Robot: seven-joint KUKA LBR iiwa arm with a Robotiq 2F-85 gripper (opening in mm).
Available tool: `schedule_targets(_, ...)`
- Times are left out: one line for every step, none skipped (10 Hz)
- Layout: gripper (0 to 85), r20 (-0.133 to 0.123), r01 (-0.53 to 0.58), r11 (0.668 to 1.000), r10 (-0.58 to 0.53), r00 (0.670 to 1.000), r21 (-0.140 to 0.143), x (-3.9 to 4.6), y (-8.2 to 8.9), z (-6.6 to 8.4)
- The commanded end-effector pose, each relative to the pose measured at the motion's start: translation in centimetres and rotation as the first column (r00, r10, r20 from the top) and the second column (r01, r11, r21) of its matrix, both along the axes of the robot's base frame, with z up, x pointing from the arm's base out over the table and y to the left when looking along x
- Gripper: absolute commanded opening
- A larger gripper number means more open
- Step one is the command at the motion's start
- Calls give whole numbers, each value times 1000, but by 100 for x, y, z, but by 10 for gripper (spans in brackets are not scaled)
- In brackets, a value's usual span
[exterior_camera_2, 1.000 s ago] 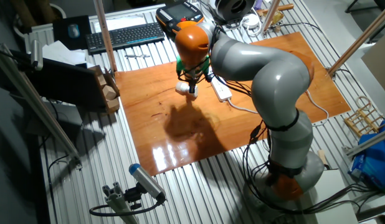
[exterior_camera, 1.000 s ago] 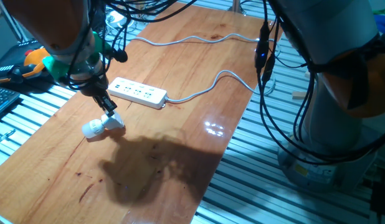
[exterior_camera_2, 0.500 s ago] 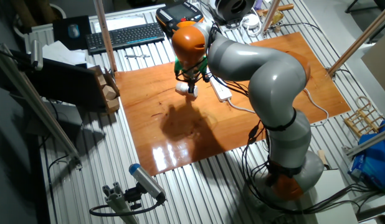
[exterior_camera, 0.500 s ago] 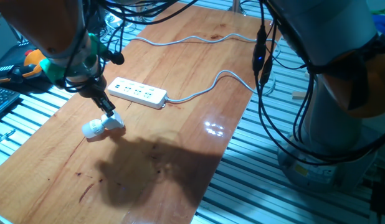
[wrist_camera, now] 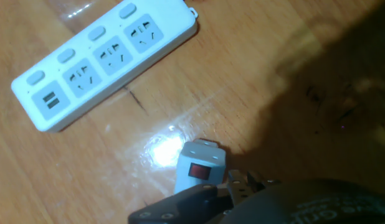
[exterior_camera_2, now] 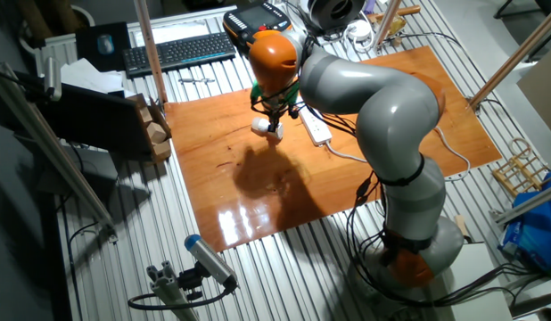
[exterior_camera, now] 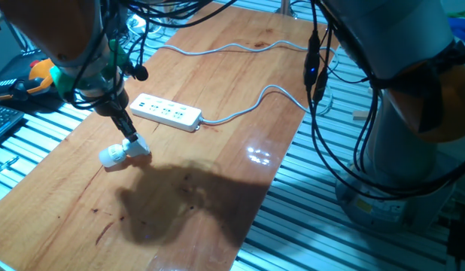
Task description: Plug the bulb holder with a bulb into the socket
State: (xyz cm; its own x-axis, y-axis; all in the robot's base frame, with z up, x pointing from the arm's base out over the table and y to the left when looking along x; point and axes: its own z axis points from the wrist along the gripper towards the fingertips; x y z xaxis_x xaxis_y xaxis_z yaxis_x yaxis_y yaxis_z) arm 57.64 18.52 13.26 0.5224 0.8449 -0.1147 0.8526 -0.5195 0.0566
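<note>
The bulb holder (exterior_camera: 129, 150) lies on its side on the wooden table, with its round white bulb (exterior_camera: 108, 158) pointing left. In the hand view the holder (wrist_camera: 200, 165) shows its red switch, and the bulb end is hidden under my fingers. My gripper (exterior_camera: 132, 140) is down on the holder's plug end, also seen in the other fixed view (exterior_camera_2: 273, 122). The frames do not show whether the jaws are closed on it. The socket (exterior_camera: 166, 112) is a white power strip just behind and to the right, and it also shows in the hand view (wrist_camera: 102, 59).
The strip's grey cable (exterior_camera: 255, 102) snakes right to the table edge. A second cable (exterior_camera: 232, 48) lies across the far end. My arm's hanging cables (exterior_camera: 319, 83) drop at the right. A keyboard (exterior_camera_2: 179, 51) sits off the table.
My wrist has turned slightly over the holder. The holder and the power strip have not moved.
</note>
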Motion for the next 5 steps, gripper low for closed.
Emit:
schedule_targets(340,-6,-2,1000,2,1000,-3,3,-1,-3)
schedule_targets(340,-12,-2,1000,2,1000,-10,6,-1,-3)
schedule_targets(510,-26,-8,1000,8,1000,-13,9,-7,-5)
schedule_targets(510,-37,-13,1000,13,999,-10,12,-25,-12)
schedule_targets(680,-41,-16,1000,15,999,-6,17,-53,-17)
